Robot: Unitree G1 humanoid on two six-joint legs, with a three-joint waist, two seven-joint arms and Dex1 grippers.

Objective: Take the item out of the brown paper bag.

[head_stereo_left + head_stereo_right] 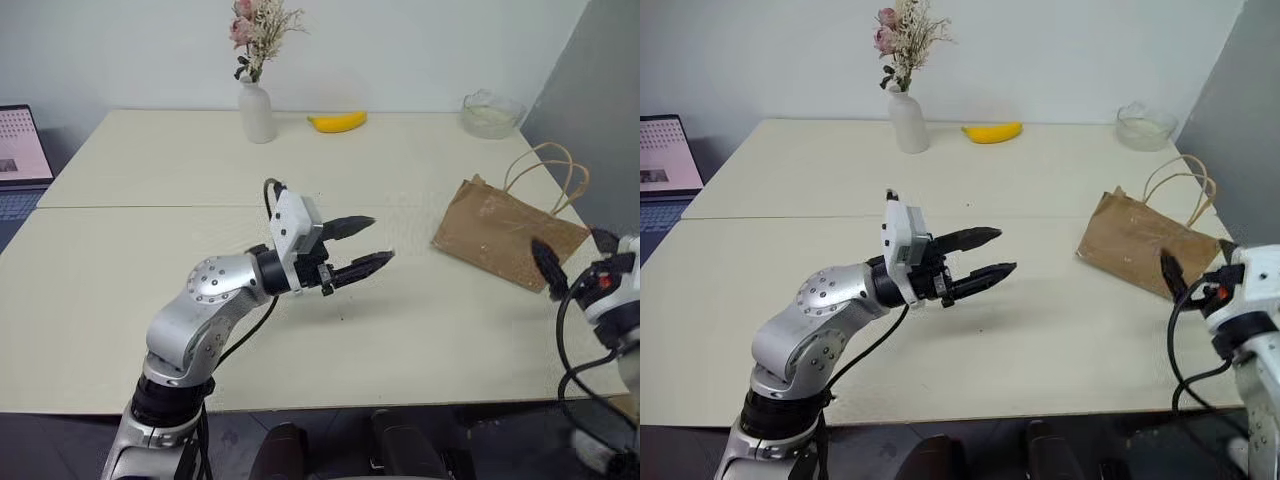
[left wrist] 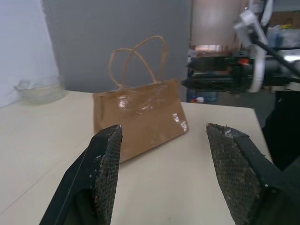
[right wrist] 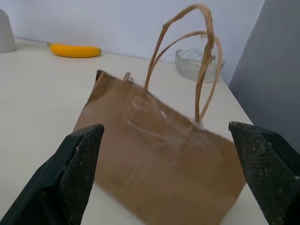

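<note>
Brown paper bag (image 1: 505, 235): standing upright on the desk (image 1: 150, 280) toward its right side, long axis slanting across the right corner, cord handles pointing up; the item is not visible, presumably inside. Right pincer (image 1: 572, 257): nearer arm, just beside the bag's near edge, jaws spread wide and empty, aimed straight at it; left pincer (image 1: 358, 248): mid-desk, well apart from the bag, partly open, empty, pointing right toward it. Other contents, all far off and not in the way: vase (image 1: 256, 110), banana (image 1: 337, 121), glass bowl (image 1: 491, 112), laptop (image 1: 20, 150) at left edge.
</note>
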